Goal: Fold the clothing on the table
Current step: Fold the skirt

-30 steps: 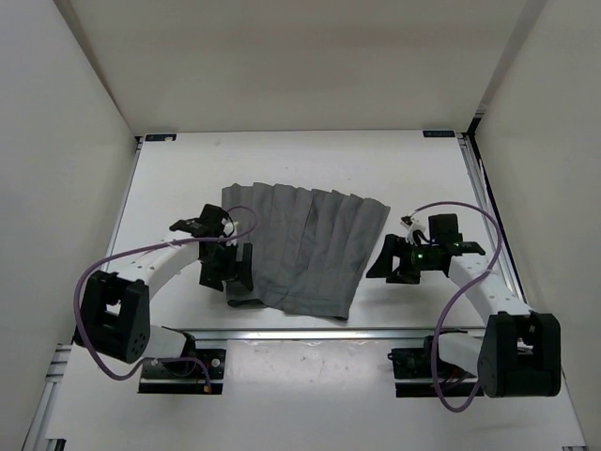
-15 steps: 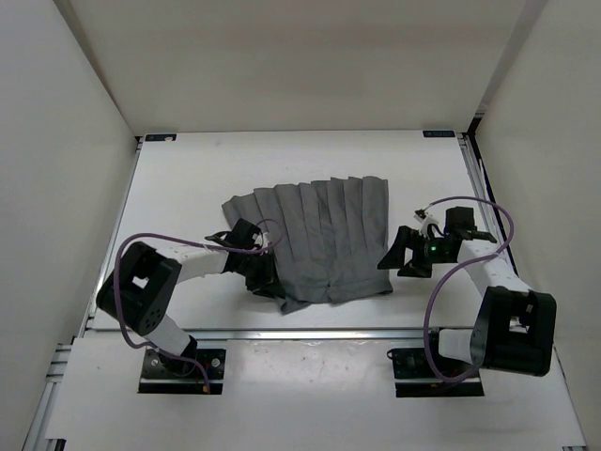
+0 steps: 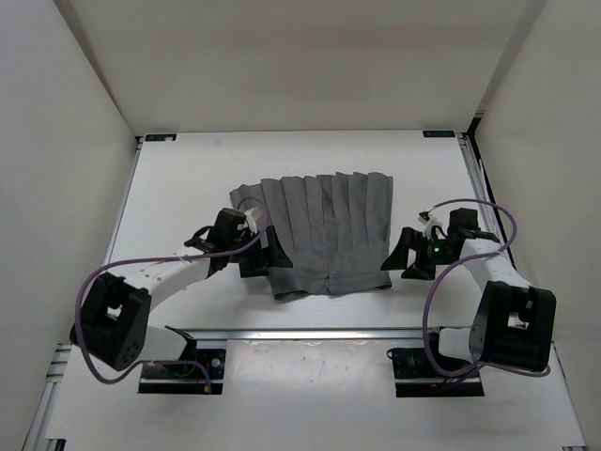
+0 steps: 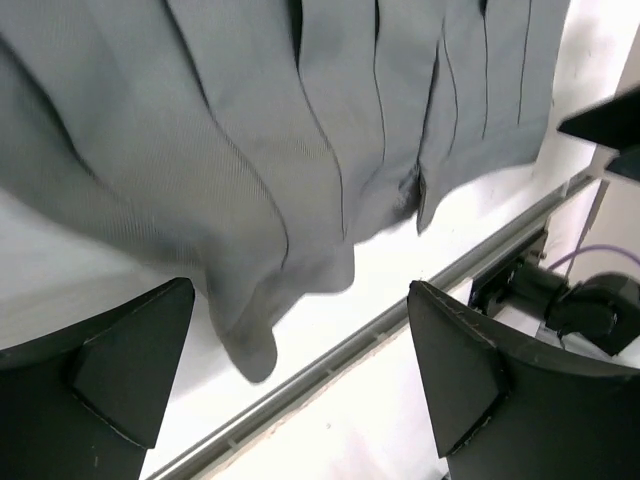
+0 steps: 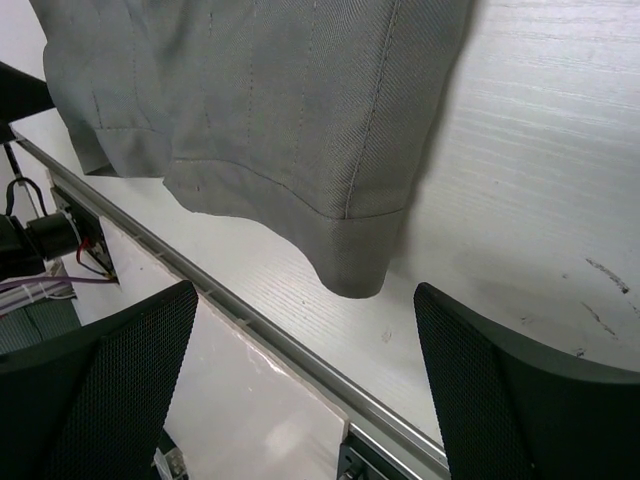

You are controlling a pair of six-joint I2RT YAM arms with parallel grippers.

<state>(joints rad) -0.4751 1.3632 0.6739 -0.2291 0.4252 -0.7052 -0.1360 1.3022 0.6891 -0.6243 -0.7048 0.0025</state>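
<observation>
Item: the clothing, grey and pleated, lies spread flat on the table, about midway between the left and right edges and nearer the near edge than the far one. Its near hem lies just short of the near-edge rail. No fold shows in it.

Left gripper: low at the clothing's near-left corner, jaws spread wide and holding nothing. In your left wrist view that corner droops in a soft roll between the two fingers.

Right gripper: low at the near-right corner, jaws likewise spread and empty. In the right wrist view the hemmed corner sits between the fingers, nearer the right-hand one.

Step in hand, as judged: you are lining up for a two-handed grasp, with the first fold not begun.

Next move, as judged: lower each gripper until one finger slides under its corner, then close on both corners together. Lift evenly and carry the near hem towards the far edge. Mind the left corner, since the rolled cloth may bunch up or slip out.
</observation>
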